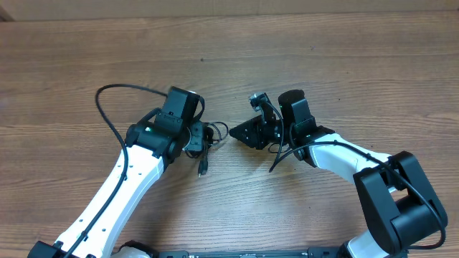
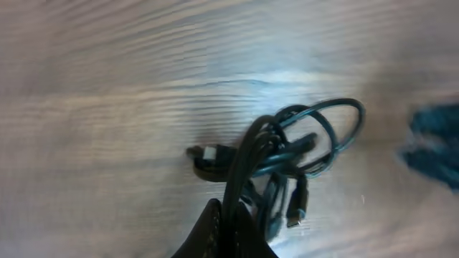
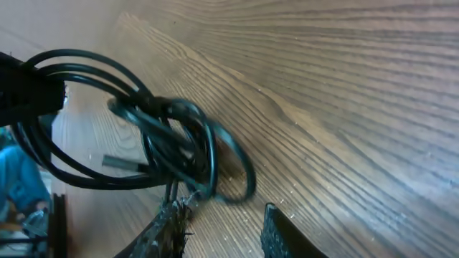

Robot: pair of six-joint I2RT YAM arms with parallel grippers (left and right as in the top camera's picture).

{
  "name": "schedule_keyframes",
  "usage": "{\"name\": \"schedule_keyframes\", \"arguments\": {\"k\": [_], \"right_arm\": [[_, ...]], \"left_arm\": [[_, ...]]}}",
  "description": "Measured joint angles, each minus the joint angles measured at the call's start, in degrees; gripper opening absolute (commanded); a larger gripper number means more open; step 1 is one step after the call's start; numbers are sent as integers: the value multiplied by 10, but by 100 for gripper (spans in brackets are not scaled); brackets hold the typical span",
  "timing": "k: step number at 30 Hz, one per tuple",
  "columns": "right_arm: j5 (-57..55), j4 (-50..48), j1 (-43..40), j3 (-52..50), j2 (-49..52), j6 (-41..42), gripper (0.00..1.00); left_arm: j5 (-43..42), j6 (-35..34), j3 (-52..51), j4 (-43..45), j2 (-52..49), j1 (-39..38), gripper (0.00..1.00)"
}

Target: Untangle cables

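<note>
The cables (image 1: 210, 135) form a small black tangled bundle held above the wooden table between my two arms, and one plug end (image 1: 203, 170) trails toward the front. My left gripper (image 1: 199, 136) is shut on strands of the bundle. In the left wrist view the dark fingertips (image 2: 215, 231) pinch a strand, and the loops (image 2: 301, 143) spread out beyond them. My right gripper (image 1: 237, 135) points left at the bundle and stands open. In the right wrist view its gap (image 3: 222, 229) holds nothing. The cable loops (image 3: 183, 140) lie just ahead of its left finger (image 3: 168, 229).
The left arm's own thick black cable (image 1: 107, 107) arcs over the table at the left. The right arm's cable (image 1: 283, 154) hangs beside its wrist. The wood-grain table (image 1: 344, 64) stretches behind both arms.
</note>
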State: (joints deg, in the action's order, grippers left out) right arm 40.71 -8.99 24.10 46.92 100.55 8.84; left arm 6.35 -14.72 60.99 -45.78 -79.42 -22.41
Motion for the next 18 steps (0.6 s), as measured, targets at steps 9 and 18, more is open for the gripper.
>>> {"name": "schedule_keyframes", "arguments": {"k": [9,18], "right_arm": [[9,21,0,0,0,-88,27],[21,35,1,0,0,-127,28]], "left_arm": [[-106,150,-2,32,0,0,4],[-125,168,-3,41,0,0,4]]}}
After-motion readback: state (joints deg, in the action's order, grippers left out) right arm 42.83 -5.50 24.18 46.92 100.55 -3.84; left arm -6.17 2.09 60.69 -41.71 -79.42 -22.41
